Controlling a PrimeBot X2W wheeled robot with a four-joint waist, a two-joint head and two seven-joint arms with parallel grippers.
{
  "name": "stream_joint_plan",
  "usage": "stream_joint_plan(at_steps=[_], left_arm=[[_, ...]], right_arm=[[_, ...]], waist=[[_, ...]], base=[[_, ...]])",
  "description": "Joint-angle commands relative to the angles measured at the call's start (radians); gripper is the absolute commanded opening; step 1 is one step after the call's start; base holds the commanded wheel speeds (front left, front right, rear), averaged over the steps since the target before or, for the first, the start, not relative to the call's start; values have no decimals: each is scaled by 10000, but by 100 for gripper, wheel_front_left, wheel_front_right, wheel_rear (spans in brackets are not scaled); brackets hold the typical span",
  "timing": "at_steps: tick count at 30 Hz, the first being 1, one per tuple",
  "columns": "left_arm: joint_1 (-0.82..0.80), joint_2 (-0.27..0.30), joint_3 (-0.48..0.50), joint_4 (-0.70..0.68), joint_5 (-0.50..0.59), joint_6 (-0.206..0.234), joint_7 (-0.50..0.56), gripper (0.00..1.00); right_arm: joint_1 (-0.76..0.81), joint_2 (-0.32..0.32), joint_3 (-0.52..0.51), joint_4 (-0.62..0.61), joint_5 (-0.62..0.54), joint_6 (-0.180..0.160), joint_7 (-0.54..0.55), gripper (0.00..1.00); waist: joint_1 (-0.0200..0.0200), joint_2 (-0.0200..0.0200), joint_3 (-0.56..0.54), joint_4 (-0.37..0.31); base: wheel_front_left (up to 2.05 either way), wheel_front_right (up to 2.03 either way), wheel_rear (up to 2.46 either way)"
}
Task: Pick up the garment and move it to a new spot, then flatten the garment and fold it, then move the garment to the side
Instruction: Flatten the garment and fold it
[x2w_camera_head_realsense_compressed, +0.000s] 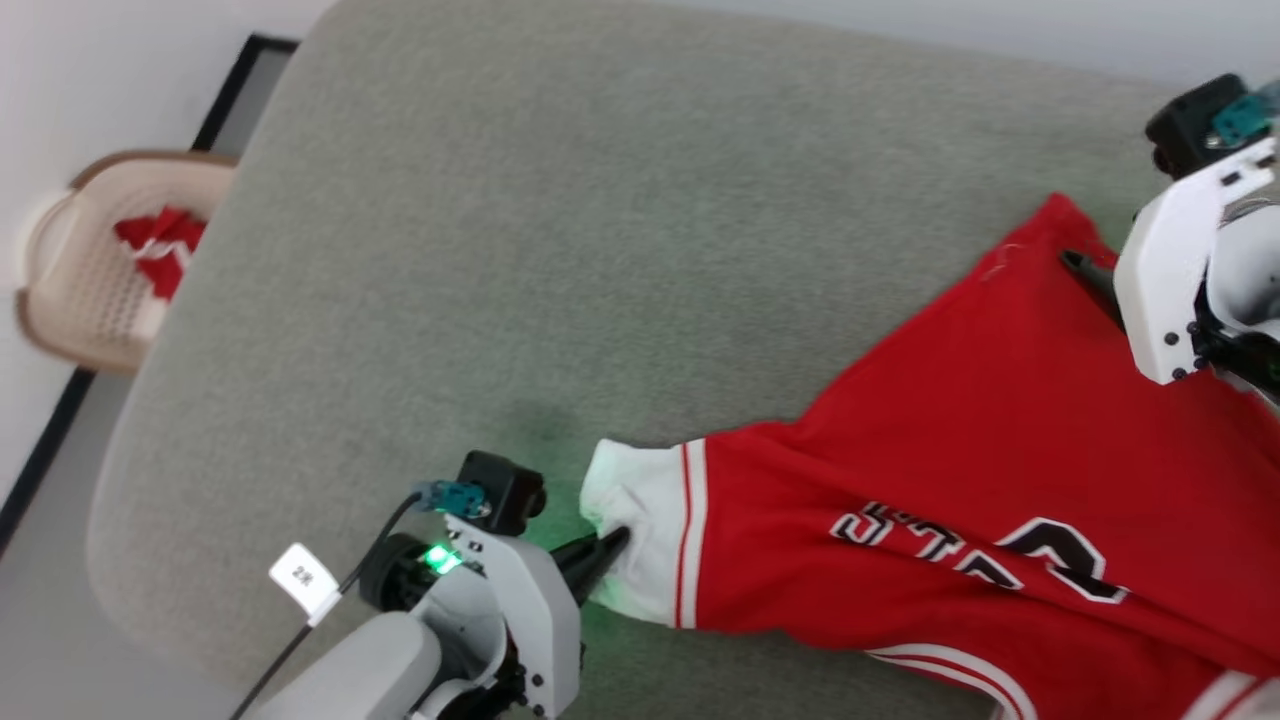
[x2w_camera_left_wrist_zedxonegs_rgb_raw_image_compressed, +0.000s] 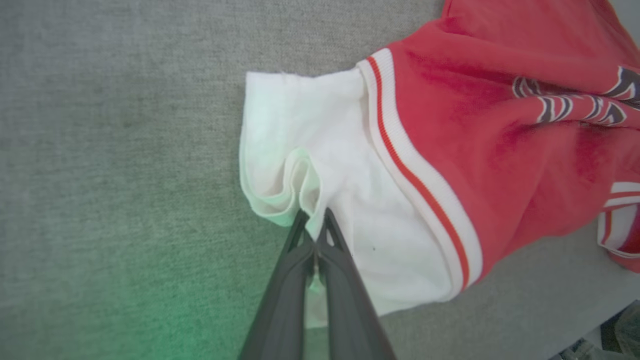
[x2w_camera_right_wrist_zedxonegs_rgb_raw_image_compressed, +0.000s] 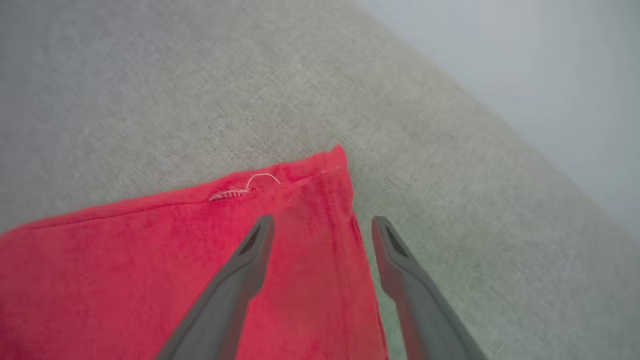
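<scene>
Our left end effector (x2w_camera_left_wrist_zedxonegs_rgb_raw_image_compressed: 314, 217) is pinched shut on a small fold of the white sleeve (x2w_camera_left_wrist_zedxonegs_rgb_raw_image_compressed: 325, 150), and the cloth puckers up where the two fingers meet. Our right end effector (x2w_camera_right_wrist_zedxonegs_rgb_raw_image_compressed: 322, 225) stands wide and holds nothing. One finger is above the red cloth and the other above the bare worktop (x2w_camera_head_realsense_compressed: 600, 200), so they straddle the side edge just below the hem corner (x2w_camera_right_wrist_zedxonegs_rgb_raw_image_compressed: 325, 167); we cannot tell whether it touches the fabric. Between the two lies the garment (x2w_camera_head_realsense_compressed: 950, 450), spread loosely over the right part of the grey padded worktop, lettering up, with wrinkles running through the chest. We judge it light, soft and limp. It will sag and bunch wherever it is not held, and it should drag rather than slide on the rough covering. A pinch on thin sleeve cloth may catch one layer only and slip, so the striped trim (x2w_camera_left_wrist_zedxonegs_rgb_raw_image_compressed: 415, 180) or a stitched hem corner looks like a firmer hold, with two holds well apart to keep it taut. Far to the left, off the worktop, a beige basket (x2w_camera_head_realsense_compressed: 90, 290) holds a small red-and-white cloth bundle (x2w_camera_head_realsense_compressed: 155, 245).
</scene>
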Motion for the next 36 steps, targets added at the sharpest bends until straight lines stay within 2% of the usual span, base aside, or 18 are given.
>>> stream_joint_plan(at_steps=[1,8,13,14,15,16,20,24,32,36], left_arm=[[-132,-114,-59,144,62,-99,-51,0],[-391,-390,-178,748,73,-391,-201,0],[-462,-459,-219,1122,24,-527,-301,0],[-477,-469,-219,1189,11,-560,-299,0],[-493,-466,-221,1249,10,-561,-307,0],[-505,-458,-219,1302,-2,-567,-320,0],[-640,-303,-222,1463,84,-604,-282,0],[-1014,-4,-112,1276,151,-544,-32,0],[-2429,1040,129,65,351,-154,1601,0],[-3409,1596,405,-363,253,-134,2567,0]], right_arm=[[-310,-60,441,379,103,-8,75,100],[-1417,-1,2148,2369,705,-8,646,100],[-1422,44,3293,3241,1384,-3,1759,99],[-1382,3,3469,3341,1574,13,2037,12],[-1393,-80,3667,3444,1703,20,2294,0],[-1443,-181,3840,3488,1760,18,2459,0],[-1912,-275,3866,3570,2028,-10,1940,0],[-2180,-318,4164,3056,2498,-8,1639,0],[-2932,-804,4376,1924,3152,-8,394,0],[-3167,-939,4394,1439,3281,-8,-232,0]], waist=[[0,0,418,498],[0,0,656,775],[0,0,690,815],[0,0,685,811],[0,0,677,796],[0,0,673,773],[0,0,572,578],[0,0,281,241],[0,0,-711,-570],[0,0,-1286,-1030]], base=[[0,0,0],[0,0,0],[0,0,0],[0,0,0],[0,0,0],[0,0,0],[0,0,0],[0,0,0],[0,0,0],[0,0,0]])
